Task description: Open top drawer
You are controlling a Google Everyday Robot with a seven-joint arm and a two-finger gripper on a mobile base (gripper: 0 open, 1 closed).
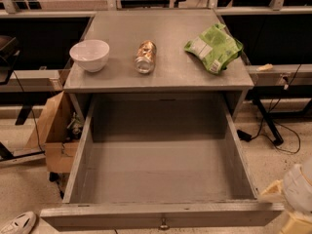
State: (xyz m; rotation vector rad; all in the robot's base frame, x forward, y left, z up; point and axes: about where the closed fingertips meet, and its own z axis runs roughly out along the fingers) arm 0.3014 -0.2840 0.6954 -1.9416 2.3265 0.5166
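While the grey table (161, 79) fills the middle of our view, the top drawer (122, 215) stands far out from under it toward us. Its deep plain box is bare right to the back wall, and nothing lies in it. We judge the opening step as good as done; any travel left looks slight.

Down in the bottom right corner sits the tool (287, 208), close beside the right end of the drawer front. Whether it touches that front, we cannot tell, but it is wide open.

Up on the table nothing is in the way: a green snack bag (213, 48) on the right, a white bowl (89, 55) on the left, and a can (145, 56) on its side between them.

The small brass knob (164, 224) at the front's centre sits well apart from the tool. So the next move, we'd say, calls for easing the tool clear without nudging the front back in.
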